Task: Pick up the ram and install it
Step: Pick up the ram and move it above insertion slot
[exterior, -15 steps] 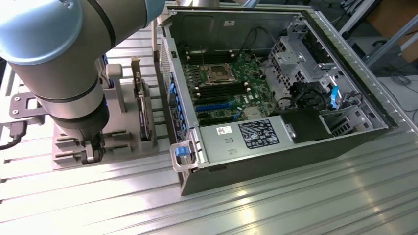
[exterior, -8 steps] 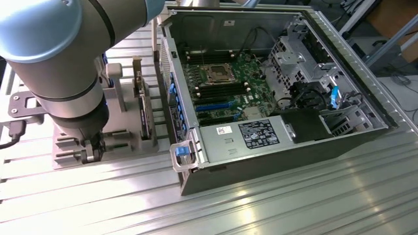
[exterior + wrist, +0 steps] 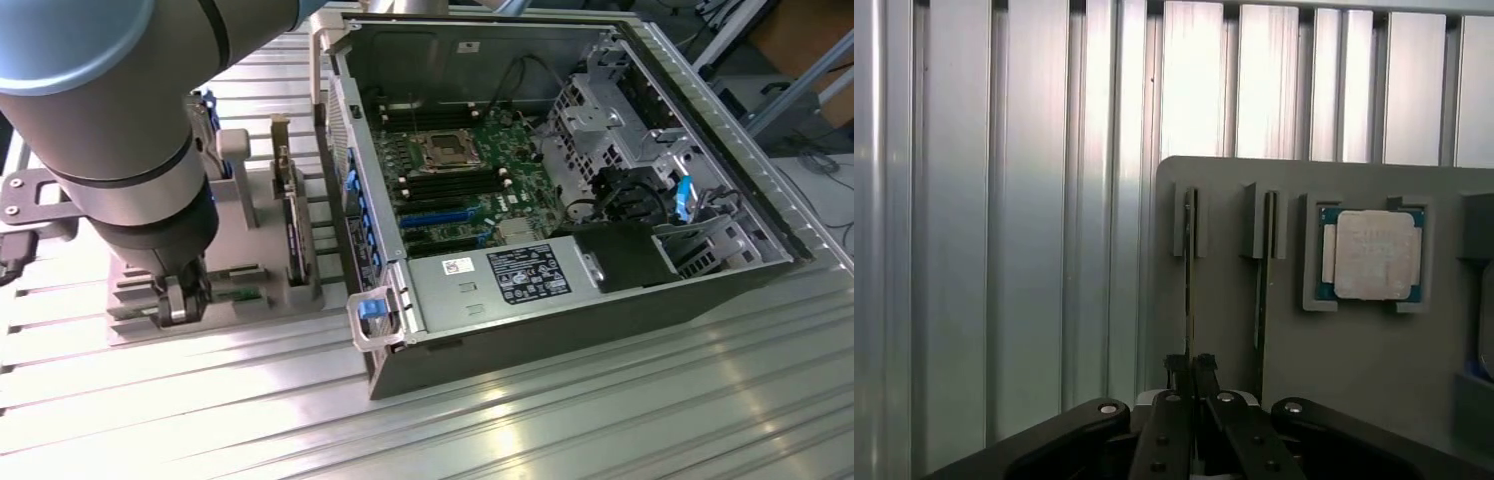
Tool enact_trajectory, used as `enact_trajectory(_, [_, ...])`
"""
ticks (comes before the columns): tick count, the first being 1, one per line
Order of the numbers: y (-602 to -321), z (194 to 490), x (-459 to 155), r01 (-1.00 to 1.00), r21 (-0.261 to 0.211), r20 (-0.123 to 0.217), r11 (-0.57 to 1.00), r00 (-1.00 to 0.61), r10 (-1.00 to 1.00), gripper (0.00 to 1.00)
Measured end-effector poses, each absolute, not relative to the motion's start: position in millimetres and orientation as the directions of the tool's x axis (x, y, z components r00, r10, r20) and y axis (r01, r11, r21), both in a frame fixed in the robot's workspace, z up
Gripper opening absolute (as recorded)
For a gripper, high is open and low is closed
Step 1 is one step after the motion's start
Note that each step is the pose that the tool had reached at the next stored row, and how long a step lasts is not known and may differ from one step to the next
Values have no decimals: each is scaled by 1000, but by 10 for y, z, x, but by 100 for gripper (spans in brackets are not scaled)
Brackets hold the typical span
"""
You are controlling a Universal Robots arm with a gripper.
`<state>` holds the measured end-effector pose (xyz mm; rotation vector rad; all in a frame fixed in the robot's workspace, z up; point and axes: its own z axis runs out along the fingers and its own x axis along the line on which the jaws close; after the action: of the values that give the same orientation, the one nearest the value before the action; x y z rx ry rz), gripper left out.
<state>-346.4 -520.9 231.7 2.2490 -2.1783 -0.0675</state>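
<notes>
Gripping: gripper (image 3: 1192, 368) pinched narrow on the ram (image 3: 1189, 280), which stands in the grey holder (image 3: 1334, 370)
Risk: an off-centre pinch could tilt it and jam it in the slot

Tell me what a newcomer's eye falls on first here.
The computer case lies open at the exterior view's right, its green motherboard exposed. At that view's left the bulky arm reaches down to a grey holder, where the gripper is shut on the ram, which stands on edge in its slot. A silver CPU sits in a pocket of the same holder.
</notes>
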Motion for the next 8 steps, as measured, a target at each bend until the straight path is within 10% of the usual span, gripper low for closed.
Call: enact_trajectory(8, [-5209,2427,-3464,-999,37,-24,-32,32,-999,12])
